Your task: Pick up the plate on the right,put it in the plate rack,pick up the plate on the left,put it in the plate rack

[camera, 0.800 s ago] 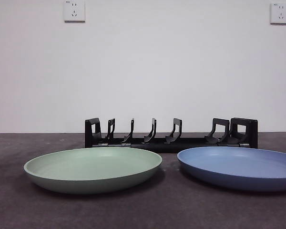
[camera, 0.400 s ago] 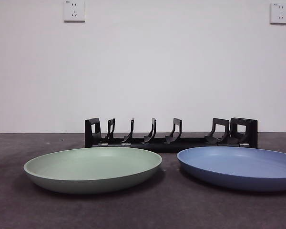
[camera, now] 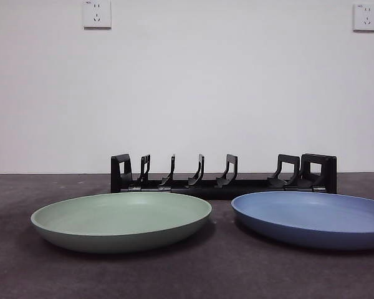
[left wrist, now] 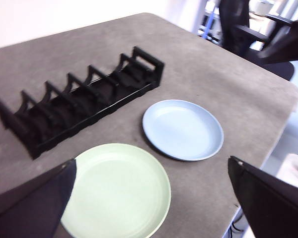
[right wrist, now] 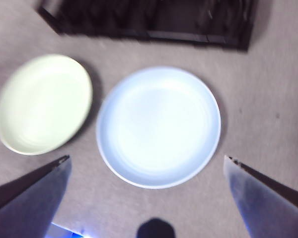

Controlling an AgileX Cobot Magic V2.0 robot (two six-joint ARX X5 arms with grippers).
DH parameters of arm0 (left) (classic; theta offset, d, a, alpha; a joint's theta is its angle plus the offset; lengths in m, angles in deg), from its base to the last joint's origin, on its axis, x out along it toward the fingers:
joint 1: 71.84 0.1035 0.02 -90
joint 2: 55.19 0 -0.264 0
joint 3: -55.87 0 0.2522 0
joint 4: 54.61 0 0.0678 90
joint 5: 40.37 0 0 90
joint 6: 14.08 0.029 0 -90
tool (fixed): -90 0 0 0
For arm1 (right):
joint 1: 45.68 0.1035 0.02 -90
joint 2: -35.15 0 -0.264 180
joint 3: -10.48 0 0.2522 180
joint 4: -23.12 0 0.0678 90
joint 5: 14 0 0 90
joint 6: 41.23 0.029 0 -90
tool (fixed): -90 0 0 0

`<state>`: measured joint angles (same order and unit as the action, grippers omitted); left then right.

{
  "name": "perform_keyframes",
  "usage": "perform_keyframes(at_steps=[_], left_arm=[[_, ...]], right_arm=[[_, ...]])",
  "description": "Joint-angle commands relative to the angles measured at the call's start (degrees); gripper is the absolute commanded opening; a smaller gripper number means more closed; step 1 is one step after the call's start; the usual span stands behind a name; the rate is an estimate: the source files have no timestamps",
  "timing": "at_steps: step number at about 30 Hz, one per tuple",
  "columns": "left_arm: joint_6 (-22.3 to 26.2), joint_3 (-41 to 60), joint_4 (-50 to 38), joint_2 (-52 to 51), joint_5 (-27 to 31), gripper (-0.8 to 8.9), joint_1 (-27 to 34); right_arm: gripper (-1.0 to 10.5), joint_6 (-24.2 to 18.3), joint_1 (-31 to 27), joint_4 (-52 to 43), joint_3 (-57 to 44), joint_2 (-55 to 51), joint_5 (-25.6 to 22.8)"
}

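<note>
- Worktop (camera: 187, 274): a dark grey mat carries everything. No plate is lifted or racked, so I judge the step in hand to be the first pick, of the right-hand plate.
- Rack (camera: 223, 177): long, low and black, with a row of upright hooked dividers between blocky ends. It lies behind both plates, along the far side of the worktop, every slot vacant. I would choose a slot towards its blue-plate end, to leave room for the second plate.
- Blue plate (right wrist: 159, 126): the right-hand one, round, shallow and matte, lying flat just in front of the rack's right end (camera: 318, 171). It sits beside the green plate without touching it. I would bring one jaw under the raised rim and the other inside it, pinching the edge; a flat plate gives no other hold.
- Green plate (camera: 121, 221): the same shape, pale green, flat before the rack's left half. I leave it for the second pick.
- Right end effector (right wrist: 146, 171): released, jaws spread wide, hanging high over the blue plate. That view is blurred, so I would lower it slowly.
- Left end effector (left wrist: 151, 171): also released, held high above the green plate and waiting.
</note>
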<state>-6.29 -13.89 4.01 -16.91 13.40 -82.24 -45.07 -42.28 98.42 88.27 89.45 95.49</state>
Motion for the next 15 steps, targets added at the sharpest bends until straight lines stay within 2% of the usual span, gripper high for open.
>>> perform_keyframes(at_steps=[1,6,15], left_arm=[[3.06,-0.72,-0.39,1.51,-0.17,7.27,-2.62],[3.41,-0.76,-0.83,4.55,0.44,7.27,-6.67],[4.07,-0.76,-1.29,6.23,0.44,7.23,-8.76]], right_arm=[[6.3,0.57,-0.02,-0.31,0.07,6.05,-0.26],[6.3,0.55,-0.04,-3.32,0.07,21.27,-2.67],[6.2,0.57,-0.04,-8.26,0.04,34.95,-5.03]])
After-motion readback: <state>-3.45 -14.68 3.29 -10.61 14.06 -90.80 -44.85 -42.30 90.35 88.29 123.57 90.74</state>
